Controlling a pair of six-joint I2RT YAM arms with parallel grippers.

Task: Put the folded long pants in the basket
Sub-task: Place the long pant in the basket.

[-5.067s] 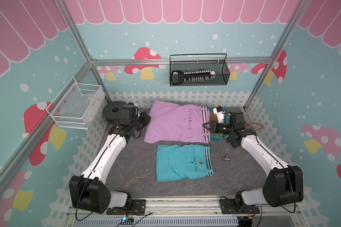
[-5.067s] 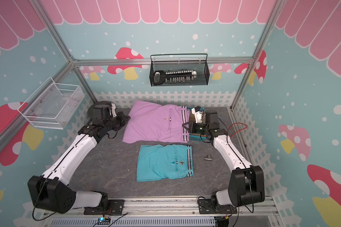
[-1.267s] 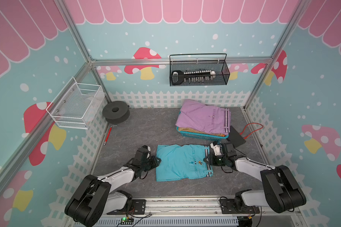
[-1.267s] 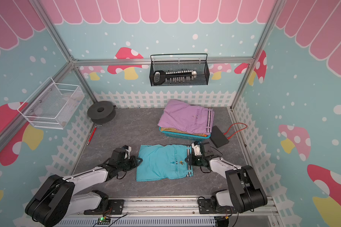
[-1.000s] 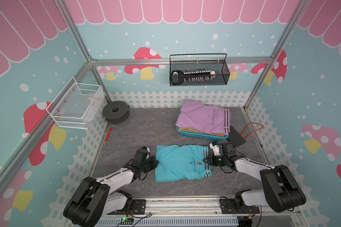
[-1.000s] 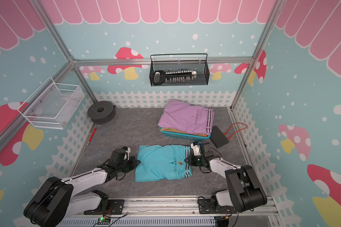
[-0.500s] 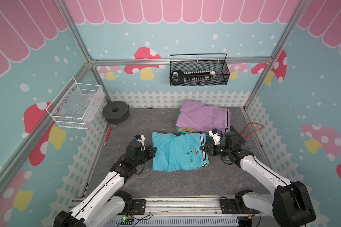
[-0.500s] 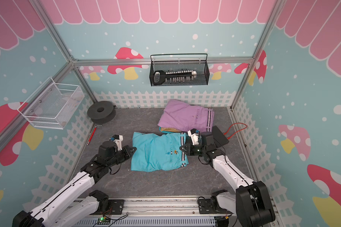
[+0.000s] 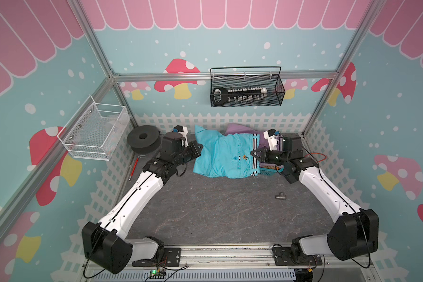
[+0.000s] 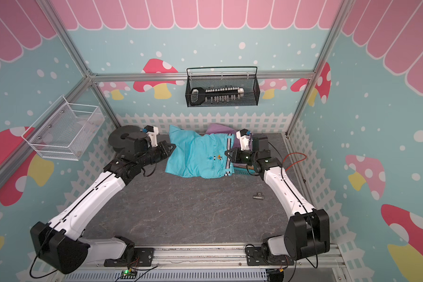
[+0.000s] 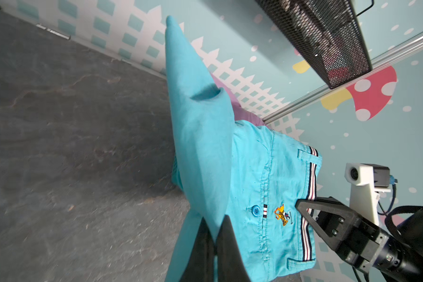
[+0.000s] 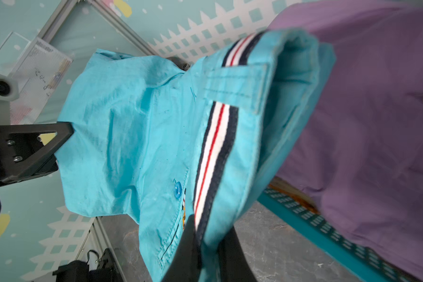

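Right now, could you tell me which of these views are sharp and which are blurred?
In both top views the turquoise pants are sharp and evenly lit; in the left wrist view the floor is smeared; in the right wrist view the lilac pants and teal basket rim are soft.

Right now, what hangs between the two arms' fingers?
The turquoise pants span the gap, pinched at one edge by the left fingers and at the striped waistband by the right fingers; both top views show it.
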